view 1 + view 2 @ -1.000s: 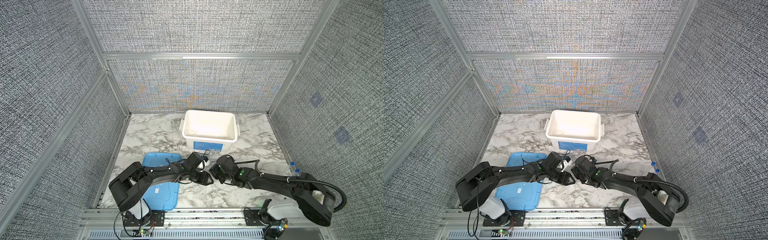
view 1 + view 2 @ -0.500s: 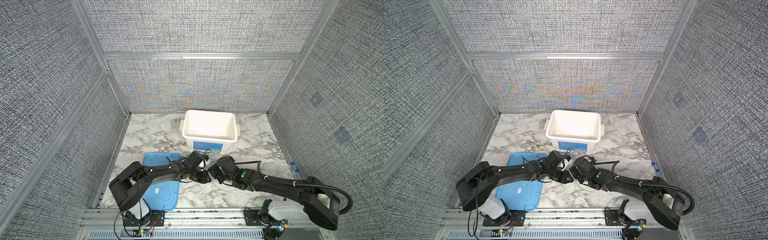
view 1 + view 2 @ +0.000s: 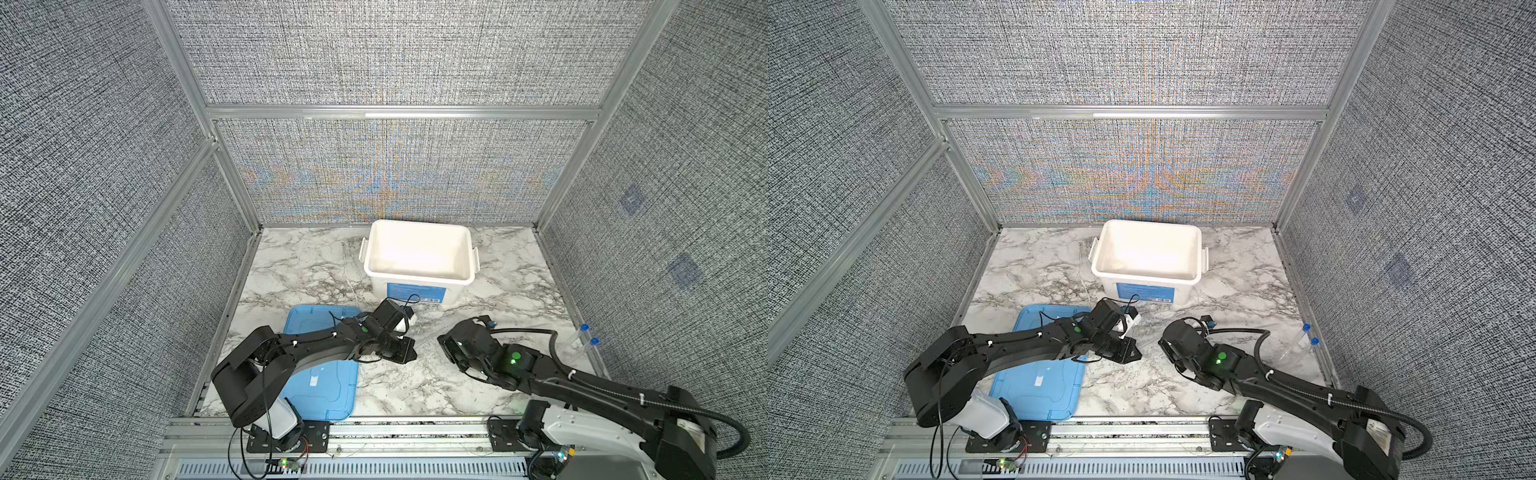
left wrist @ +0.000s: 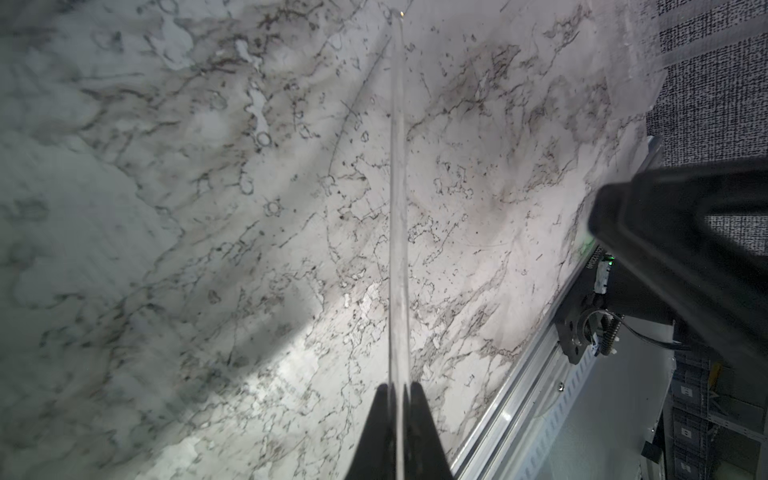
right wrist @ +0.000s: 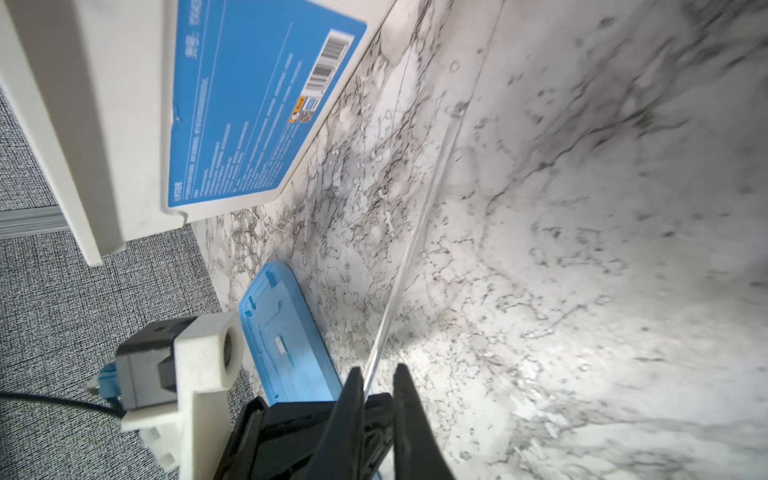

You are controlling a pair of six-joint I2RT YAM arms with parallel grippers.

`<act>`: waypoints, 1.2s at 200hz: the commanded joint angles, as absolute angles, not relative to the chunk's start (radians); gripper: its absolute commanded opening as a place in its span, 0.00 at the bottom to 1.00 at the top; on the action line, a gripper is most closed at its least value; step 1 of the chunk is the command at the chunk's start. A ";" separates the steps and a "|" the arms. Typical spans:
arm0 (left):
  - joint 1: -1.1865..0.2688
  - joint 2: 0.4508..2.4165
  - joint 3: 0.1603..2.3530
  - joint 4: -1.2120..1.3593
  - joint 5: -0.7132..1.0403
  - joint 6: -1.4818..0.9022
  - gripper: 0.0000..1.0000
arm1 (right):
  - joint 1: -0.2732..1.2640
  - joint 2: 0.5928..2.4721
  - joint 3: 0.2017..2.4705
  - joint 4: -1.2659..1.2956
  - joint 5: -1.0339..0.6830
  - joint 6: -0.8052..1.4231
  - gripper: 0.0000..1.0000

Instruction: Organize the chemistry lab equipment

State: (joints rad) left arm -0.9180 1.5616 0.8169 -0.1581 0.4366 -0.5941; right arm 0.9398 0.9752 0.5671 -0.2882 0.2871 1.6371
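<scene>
A thin clear rod [image 4: 398, 208] sticks out straight from my left gripper [image 4: 398, 386], whose fingers are shut on its end. In both top views that gripper [image 3: 409, 353] [image 3: 1133, 353] hovers over the marble in front of the white tub. The rod's [image 5: 415, 232] other end is free of the fingers of my right gripper [image 5: 378, 370]. They stand apart with a gap wider than the rod. In a top view the right gripper [image 3: 442, 343] sits a short way right of the left one. Two clear tubes with blue caps [image 3: 582, 338] [image 3: 1296, 345] lie by the right wall.
The white tub with a blue label [image 3: 419, 291] [image 3: 1144, 291] stands open at the back middle. A flat blue lid [image 3: 320, 386] [image 3: 1038, 382] lies front left, partly under the left arm. A faint thin rod [image 3: 351, 282] lies left of the tub. Fabric walls close three sides.
The left gripper has closed on the rod. The right gripper, shut before, has parted its fingers and drawn back to the right, away from the left gripper.
</scene>
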 commanded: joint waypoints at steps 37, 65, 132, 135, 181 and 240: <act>-0.903 1.476 0.863 -0.236 0.436 -0.567 0.00 | 0.933 0.753 0.625 -0.587 0.528 1.397 0.33; -0.902 1.401 0.901 -0.309 0.422 -0.551 0.00 | 0.931 0.712 0.693 -0.595 0.609 1.236 0.37; -0.901 1.242 1.004 -0.299 0.390 -0.621 0.00 | 0.878 0.676 0.822 -0.336 0.505 0.736 0.70; -0.901 1.236 1.006 -0.291 0.380 -0.620 0.00 | 0.875 0.674 0.831 -0.335 0.507 0.727 0.70; -0.851 1.232 1.133 -0.355 0.297 -0.526 0.00 | 0.812 0.698 0.924 -0.303 0.473 0.629 0.81; -0.830 1.304 1.181 -0.134 0.397 -0.507 0.00 | 0.549 0.971 1.047 -0.080 -0.258 0.872 0.90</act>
